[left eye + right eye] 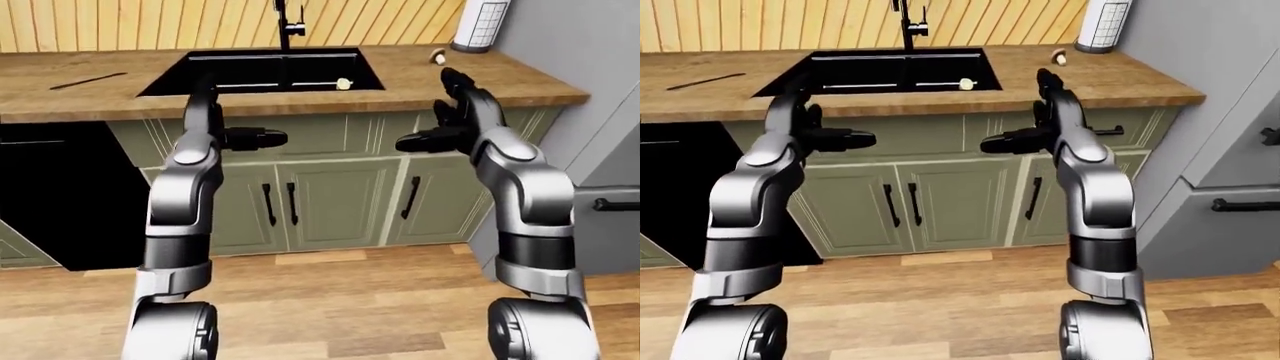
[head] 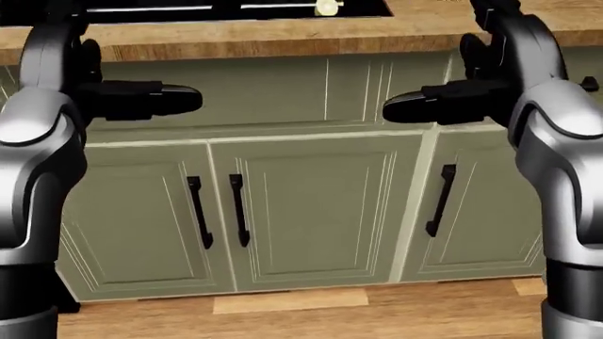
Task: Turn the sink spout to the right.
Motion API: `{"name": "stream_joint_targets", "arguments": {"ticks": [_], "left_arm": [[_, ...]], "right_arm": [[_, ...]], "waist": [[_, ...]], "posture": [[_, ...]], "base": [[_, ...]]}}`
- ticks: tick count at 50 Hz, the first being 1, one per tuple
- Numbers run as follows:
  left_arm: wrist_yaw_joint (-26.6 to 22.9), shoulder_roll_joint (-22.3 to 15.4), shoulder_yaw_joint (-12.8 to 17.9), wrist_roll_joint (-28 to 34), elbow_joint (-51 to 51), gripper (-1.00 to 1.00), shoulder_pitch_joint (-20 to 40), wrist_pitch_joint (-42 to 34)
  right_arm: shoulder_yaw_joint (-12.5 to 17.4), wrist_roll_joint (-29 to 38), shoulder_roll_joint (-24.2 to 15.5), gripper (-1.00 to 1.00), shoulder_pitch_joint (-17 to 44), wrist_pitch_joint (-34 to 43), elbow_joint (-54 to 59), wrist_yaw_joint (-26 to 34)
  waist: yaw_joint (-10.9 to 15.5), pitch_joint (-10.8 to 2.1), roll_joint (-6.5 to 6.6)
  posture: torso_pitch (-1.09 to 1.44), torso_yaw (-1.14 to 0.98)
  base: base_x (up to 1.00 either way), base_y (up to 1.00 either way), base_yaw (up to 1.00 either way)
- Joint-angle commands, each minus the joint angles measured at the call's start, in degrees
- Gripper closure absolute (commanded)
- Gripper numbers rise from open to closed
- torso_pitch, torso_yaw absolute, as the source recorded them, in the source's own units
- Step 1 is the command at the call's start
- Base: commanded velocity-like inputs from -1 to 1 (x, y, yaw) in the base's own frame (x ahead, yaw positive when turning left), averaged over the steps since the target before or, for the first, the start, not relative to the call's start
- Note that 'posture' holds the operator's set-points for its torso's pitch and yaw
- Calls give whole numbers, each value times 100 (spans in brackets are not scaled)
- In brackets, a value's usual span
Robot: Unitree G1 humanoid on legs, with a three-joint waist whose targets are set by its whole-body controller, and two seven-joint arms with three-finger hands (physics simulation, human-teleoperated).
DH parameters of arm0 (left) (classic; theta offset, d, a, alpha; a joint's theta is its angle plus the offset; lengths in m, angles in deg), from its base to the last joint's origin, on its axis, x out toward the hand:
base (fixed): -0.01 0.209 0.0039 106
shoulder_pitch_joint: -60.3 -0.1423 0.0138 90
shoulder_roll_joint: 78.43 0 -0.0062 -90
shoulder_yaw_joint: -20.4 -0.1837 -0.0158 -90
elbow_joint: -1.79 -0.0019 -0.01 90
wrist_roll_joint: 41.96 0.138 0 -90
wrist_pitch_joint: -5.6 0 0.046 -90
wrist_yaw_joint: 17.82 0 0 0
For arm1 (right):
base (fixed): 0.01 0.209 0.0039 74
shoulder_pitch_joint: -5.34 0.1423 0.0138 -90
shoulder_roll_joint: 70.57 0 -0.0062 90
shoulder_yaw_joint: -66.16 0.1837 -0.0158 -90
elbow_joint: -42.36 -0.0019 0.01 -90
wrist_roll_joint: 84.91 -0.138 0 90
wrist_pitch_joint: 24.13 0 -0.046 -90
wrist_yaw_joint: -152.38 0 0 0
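Above the green cabinet doors (image 2: 311, 212), both arms are hanging raised at bench height, well short of the sink. In the left-eye view the left hand (image 1: 235, 135) is holding its fingers spread, one thick finger jutting toward the view's right and the others pointing up; it is gripping nothing. The right hand (image 1: 445, 127) is mirroring it, spread wide and empty, one finger aiming left. Between and above them the black sink (image 1: 262, 73) is sitting sunk into the wooden bench (image 1: 80, 94). The sink spout (image 1: 283, 22) is standing at the basin's top edge against the plank wall, dark and slim, mostly cropped by the view's top, so its direction cannot be told. A small pale object (image 1: 343, 84) is lying inside the basin near its right side. A paper towel roll (image 1: 482, 24) is standing upright at the bench's top right.
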Motion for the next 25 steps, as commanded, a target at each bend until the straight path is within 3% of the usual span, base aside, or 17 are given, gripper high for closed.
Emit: {"name": "stream_joint_targets", "arguments": {"ticks": [1,3,6,10,12,14,15,18,21,25], "left_arm": [[-5,-75,40,-1,199,-100,203,106],[-4,-78,47,-4,182,-100,196,125],[-3,-83,50,-7,197,-100,188,117],[1,-94,60,-13,177,-100,199,122],[4,-98,63,-19,189,-100,206,108],[11,-101,68,-28,202,-100,209,94],[12,-105,70,-30,199,-100,211,94],[8,-153,100,-58,250,-100,247,19],[15,-172,108,-74,246,-100,267,10],[17,-186,112,-86,171,-100,277,63]], "right_arm": [[22,20,-44,-100,224,-86,-160,-15],[9,33,-36,-100,238,-58,-186,-16],[5,43,-20,-100,224,-57,-207,-13],[16,47,-17,-100,215,-68,-206,-2],[16,51,-17,-100,222,-64,-202,-2],[13,52,-9,-100,212,-57,-227,-4],[13,54,-7,-100,214,-57,-226,-5],[11,57,-6,-100,222,-11,-272,-12],[6,61,-5,-100,246,-2,-266,-12],[-1,72,6,-100,263,-32,-213,-10]], "waist": [[37,-138,-71],[52,-183,-129],[55,-189,-70],[0,-133,183],[-42,-203,493],[5,-186,424],[-26,-160,498],[28,-196,386],[54,-144,241],[109,-167,-102]], "posture": [[0,0],[0,0],[0,0],[0,0],[0,0],[0,0],[0,0],[0,0],[0,0],[0,0]], "base": [[22,0,0],[21,0,0],[21,0,0],[21,0,0],[22,0,0],[21,0,0],[22,0,0],[22,0,0],[22,0,0],[22,0,0]]}}
